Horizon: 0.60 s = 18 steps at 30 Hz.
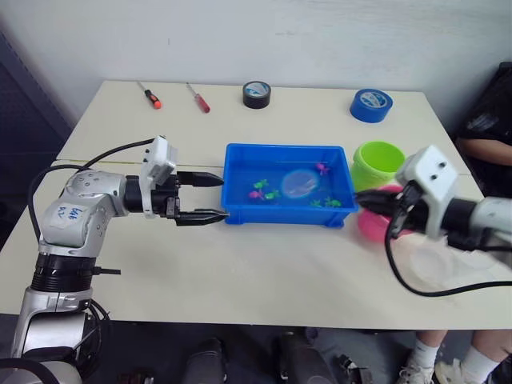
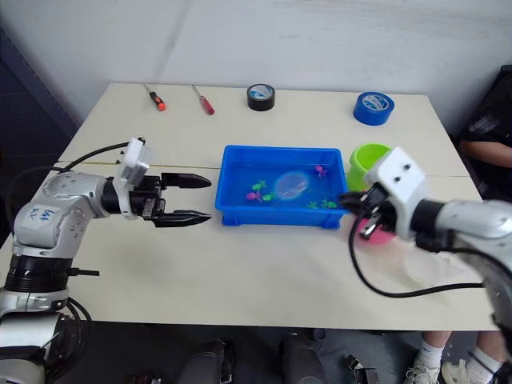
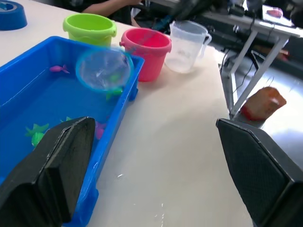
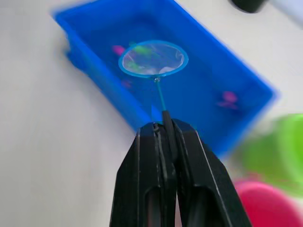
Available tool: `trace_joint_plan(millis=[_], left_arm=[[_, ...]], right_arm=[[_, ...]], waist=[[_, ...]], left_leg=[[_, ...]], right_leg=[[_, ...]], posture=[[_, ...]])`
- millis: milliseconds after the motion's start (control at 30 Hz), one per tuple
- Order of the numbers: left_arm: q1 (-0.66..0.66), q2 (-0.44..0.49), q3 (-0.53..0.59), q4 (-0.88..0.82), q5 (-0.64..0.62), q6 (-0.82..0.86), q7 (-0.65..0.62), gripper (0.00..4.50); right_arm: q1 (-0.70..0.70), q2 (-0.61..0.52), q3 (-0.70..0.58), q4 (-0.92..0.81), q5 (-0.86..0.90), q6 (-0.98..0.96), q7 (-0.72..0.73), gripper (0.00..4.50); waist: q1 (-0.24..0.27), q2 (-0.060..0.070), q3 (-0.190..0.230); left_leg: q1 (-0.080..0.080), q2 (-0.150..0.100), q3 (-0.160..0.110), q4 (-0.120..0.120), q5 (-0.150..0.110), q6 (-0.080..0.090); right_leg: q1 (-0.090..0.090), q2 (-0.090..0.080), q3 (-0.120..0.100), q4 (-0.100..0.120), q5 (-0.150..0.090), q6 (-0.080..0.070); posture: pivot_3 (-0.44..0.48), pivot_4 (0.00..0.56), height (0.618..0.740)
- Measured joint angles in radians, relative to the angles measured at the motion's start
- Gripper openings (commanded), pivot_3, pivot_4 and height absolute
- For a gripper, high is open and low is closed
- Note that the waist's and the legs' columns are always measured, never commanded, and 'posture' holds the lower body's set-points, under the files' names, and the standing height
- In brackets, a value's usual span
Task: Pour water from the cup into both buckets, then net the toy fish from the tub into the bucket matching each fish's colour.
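The blue tub (image 1: 280, 214) sits mid-table and holds water and several tiny fish, among them a pink one (image 1: 322, 168) and a green one (image 1: 260, 183). My right gripper (image 1: 362, 199) is shut on the thin handle of the net (image 4: 152, 58). The net's blue hoop (image 1: 300, 184) hangs over the tub's middle. My left gripper (image 1: 222, 197) stands open at the tub's left end, holding nothing. The lime green bucket (image 1: 378, 164) and the pink bucket (image 3: 147, 49) stand right of the tub. The clear cup (image 3: 187, 40) is nearer to me than the pink one.
Along the table's far edge lie two screwdrivers (image 1: 150, 96) (image 1: 198, 98), a black tape roll (image 1: 257, 94) and a blue tape roll (image 1: 371, 104). A person (image 1: 488, 120) sits at the right end. Bare tabletop lies in front of the tub.
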Motion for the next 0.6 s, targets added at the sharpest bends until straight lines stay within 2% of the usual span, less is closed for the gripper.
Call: trace_joint_plan(millis=[100,200,433,600], left_arm=[[0.000,-0.025,-0.006,-0.004,0.006,-0.025,0.021,4.48],[0.000,-0.038,-0.006,-0.014,0.005,-0.025,0.041,4.48],[0.006,-0.067,-0.042,-0.084,0.003,-0.028,0.051,4.48],[0.006,-0.068,-0.044,-0.103,0.002,-0.023,0.059,4.48]], right_arm=[[-0.004,-0.124,0.090,0.133,-0.186,-0.288,0.109,0.00],[-0.033,-0.164,0.166,0.231,-0.315,-0.519,0.175,0.00],[-0.186,-0.159,0.334,0.482,-0.566,-0.992,0.272,0.00],[-0.263,-0.122,0.387,0.601,-0.651,-1.160,0.304,0.00]], waist=[[-0.003,0.000,0.000],[-0.005,0.000,0.000],[-0.006,0.001,0.001],[-0.006,0.002,0.001]], left_leg=[[0.000,0.001,0.001,0.000,0.000,0.000],[0.000,0.002,0.002,0.000,0.000,0.000],[0.001,0.002,0.003,0.001,0.002,-0.004],[0.001,0.002,0.003,0.002,0.003,-0.005]], right_leg=[[-0.001,0.001,0.001,0.000,0.000,0.000],[-0.001,0.003,0.002,0.000,0.000,0.000],[-0.001,0.003,0.003,0.002,0.000,0.000],[-0.001,0.003,0.003,0.003,0.000,0.000]], posture=[[0.000,0.150,0.740],[0.000,0.150,0.740],[0.000,0.150,0.740],[0.000,0.150,0.740]])
